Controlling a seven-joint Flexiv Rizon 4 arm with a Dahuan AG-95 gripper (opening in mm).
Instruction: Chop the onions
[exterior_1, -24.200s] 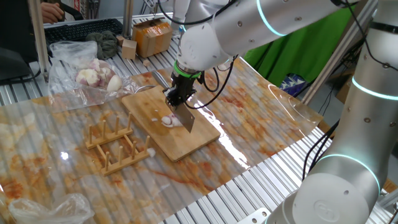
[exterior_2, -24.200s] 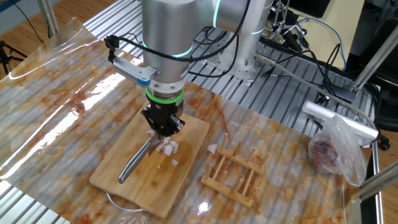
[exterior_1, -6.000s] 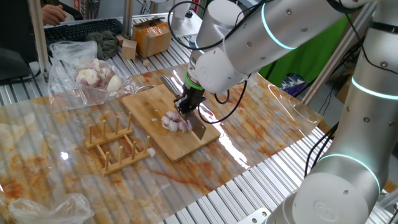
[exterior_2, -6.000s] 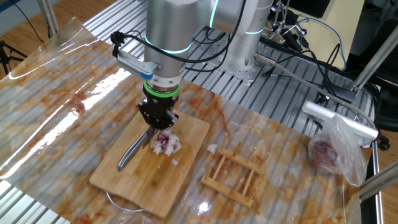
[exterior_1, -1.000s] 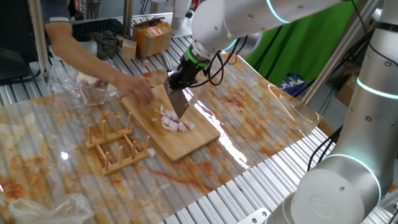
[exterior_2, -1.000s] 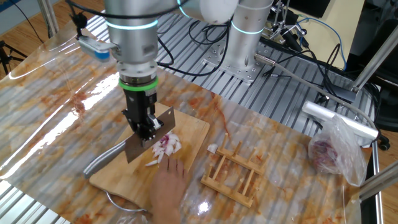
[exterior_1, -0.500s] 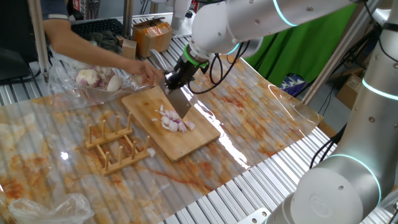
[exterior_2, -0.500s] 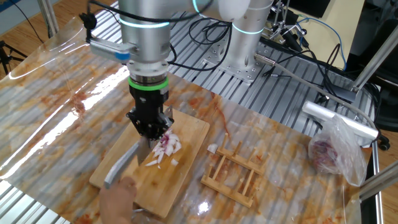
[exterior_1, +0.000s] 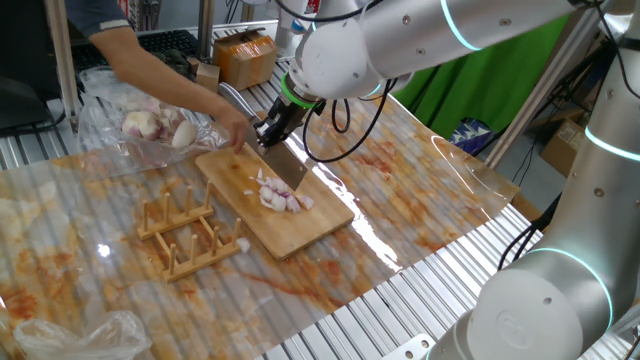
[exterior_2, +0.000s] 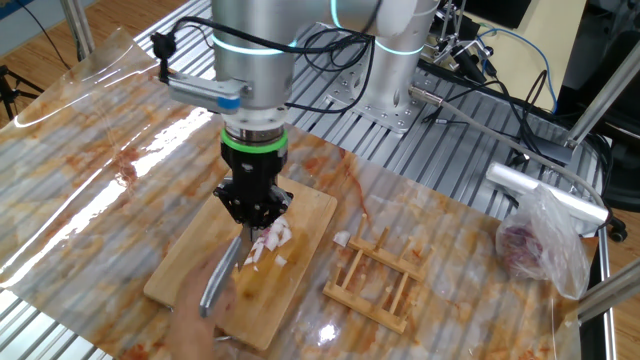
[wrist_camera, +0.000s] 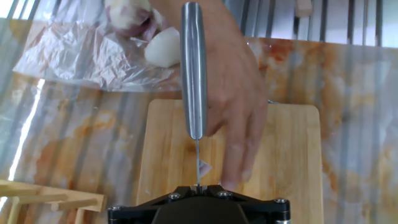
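The onions (exterior_1: 282, 196) are a small heap of pale pink-white diced bits on the bamboo board (exterior_1: 290, 232); they also show in the other fixed view (exterior_2: 268, 240). My gripper (exterior_1: 272, 132) is shut on the blade of a steel knife (exterior_1: 286, 170), right over the heap. In the hand view the knife handle (wrist_camera: 193, 68) points away from my gripper (wrist_camera: 198, 185), and one onion bit (wrist_camera: 204, 168) sticks beside the blade. A person's hand (wrist_camera: 239, 87) lies under and beside the handle, over the board (wrist_camera: 292, 155).
A plastic bag with whole peeled bulbs (exterior_1: 150, 125) lies beyond the board. A wooden rack (exterior_1: 185, 235) stands beside the board, with a stray onion piece near it. The person's arm (exterior_1: 150, 60) reaches in from the far left. Another bag (exterior_2: 535, 245) sits at the table's edge.
The person's hand has come to the board's end by the knife handle. My gripper has turned the knife and shifted it a little along the board.
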